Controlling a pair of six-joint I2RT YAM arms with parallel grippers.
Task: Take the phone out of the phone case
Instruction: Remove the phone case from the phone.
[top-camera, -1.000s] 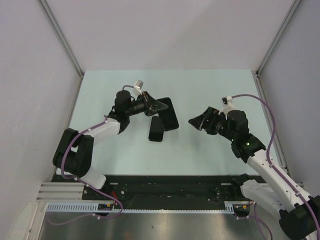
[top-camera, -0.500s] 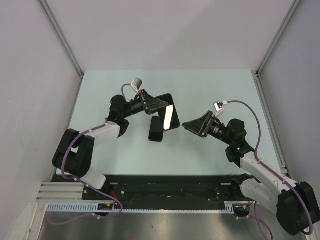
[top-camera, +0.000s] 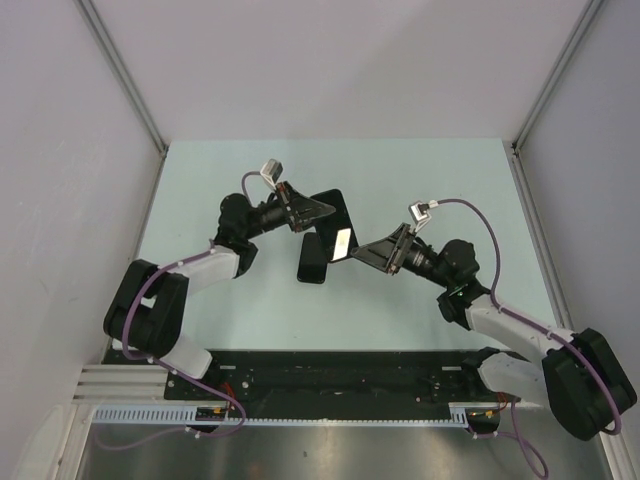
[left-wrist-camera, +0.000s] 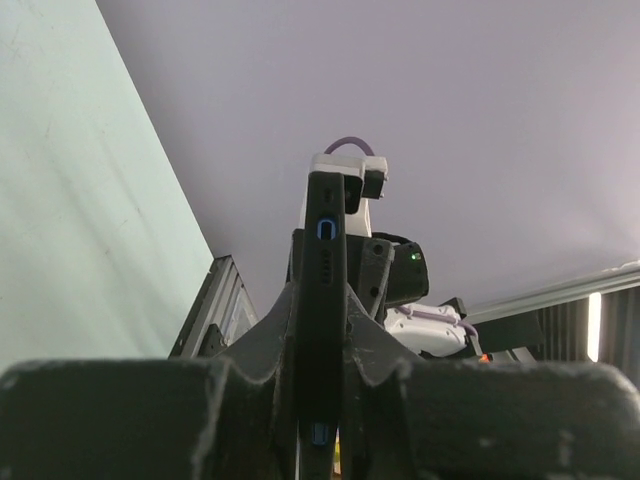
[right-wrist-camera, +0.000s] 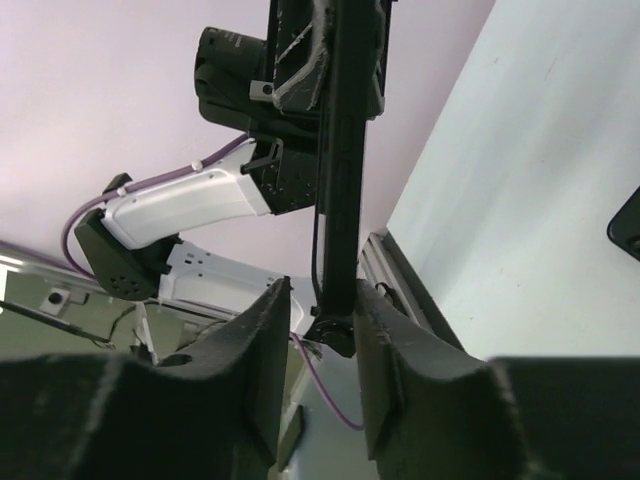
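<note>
My left gripper (top-camera: 318, 208) is shut on the black phone case (top-camera: 335, 218) and holds it tilted above the table. The phone is inside the case, and its glossy screen shows glare (top-camera: 341, 241). In the left wrist view the cased phone (left-wrist-camera: 325, 250) stands edge-on between my closed fingers. My right gripper (top-camera: 358, 254) is open at the case's near end. In the right wrist view its jaws (right-wrist-camera: 322, 290) straddle the edge-on case (right-wrist-camera: 345, 150), with the right finger (right-wrist-camera: 385, 340) close against it and the left finger apart. The phone's white back is hidden.
A second dark phone (top-camera: 313, 258) lies flat on the pale green table (top-camera: 420, 180), just below the held one; its corner shows in the right wrist view (right-wrist-camera: 626, 226). Grey walls enclose the table on three sides. A black rail runs along the near edge (top-camera: 340, 365).
My right arm has swung left and risen slightly until its open jaws reach the end of the held case. My left gripper has kept its hold and tilted the case slightly.
</note>
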